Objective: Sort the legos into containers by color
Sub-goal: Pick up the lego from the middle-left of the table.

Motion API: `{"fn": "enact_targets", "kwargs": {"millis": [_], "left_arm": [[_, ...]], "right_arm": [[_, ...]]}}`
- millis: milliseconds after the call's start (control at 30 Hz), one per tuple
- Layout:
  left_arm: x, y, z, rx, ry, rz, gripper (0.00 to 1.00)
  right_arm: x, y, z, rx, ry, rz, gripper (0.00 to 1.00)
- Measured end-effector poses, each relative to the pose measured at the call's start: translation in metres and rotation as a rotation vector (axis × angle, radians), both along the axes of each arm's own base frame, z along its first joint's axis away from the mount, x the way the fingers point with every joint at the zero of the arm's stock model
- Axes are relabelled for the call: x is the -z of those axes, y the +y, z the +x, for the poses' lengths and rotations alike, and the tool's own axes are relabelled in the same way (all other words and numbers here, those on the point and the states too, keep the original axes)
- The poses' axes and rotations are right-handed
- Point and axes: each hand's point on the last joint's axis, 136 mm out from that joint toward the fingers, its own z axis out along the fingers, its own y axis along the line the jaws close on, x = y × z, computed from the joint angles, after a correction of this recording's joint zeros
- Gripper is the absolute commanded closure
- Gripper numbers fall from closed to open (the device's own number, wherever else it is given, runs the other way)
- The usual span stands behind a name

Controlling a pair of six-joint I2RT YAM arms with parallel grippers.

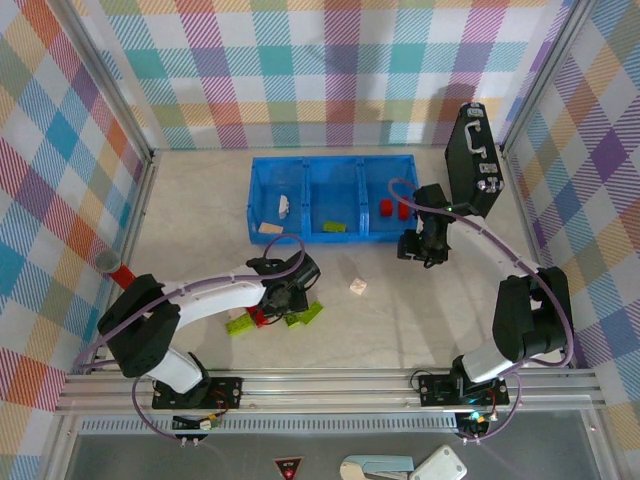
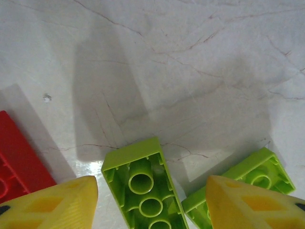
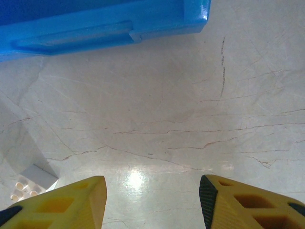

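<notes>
Lime green legos (image 1: pixel 305 314) (image 1: pixel 240 323) and a red one (image 1: pixel 258 316) lie under my left gripper (image 1: pixel 285 300). In the left wrist view a green lego (image 2: pixel 143 183) lies hollow side up between the fingers of my left gripper (image 2: pixel 151 191), which is open with a gap on each side. A second green lego (image 2: pixel 252 174) lies to the right and a red lego (image 2: pixel 16 162) to the left. A cream lego (image 1: pixel 357 287) (image 3: pixel 28 181) sits alone mid-table. My right gripper (image 1: pixel 420 245) (image 3: pixel 152 186) hangs open and empty just in front of the blue tray (image 1: pixel 330 160) (image 3: pixel 95 28).
The tray's left compartment holds cream bricks (image 1: pixel 284 205), the middle a green one (image 1: pixel 333 226), the right red ones (image 1: pixel 385 207). A black case (image 1: pixel 472 160) leans at the back right. A red piece (image 1: pixel 120 272) lies by the left wall.
</notes>
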Motion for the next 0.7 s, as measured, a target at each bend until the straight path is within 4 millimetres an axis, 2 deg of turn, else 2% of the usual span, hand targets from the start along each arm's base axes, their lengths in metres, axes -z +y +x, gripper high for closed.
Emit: {"fn": "enact_targets", "kwargs": {"millis": [100, 267, 700], "left_arm": [[0.006, -0.001, -0.002, 0.001, 0.012, 0.009, 0.38], [0.011, -0.007, -0.001, -0.006, 0.017, -0.003, 0.44], [0.018, -0.011, -0.003, -0.002, 0.031, -0.014, 0.54]], "right_arm": [[0.002, -0.001, -0.002, 0.001, 0.006, -0.005, 0.45], [0.007, -0.004, -0.007, 0.003, 0.018, -0.020, 0.45], [0.004, -0.006, -0.006, 0.006, 0.004, -0.023, 0.45]]}}
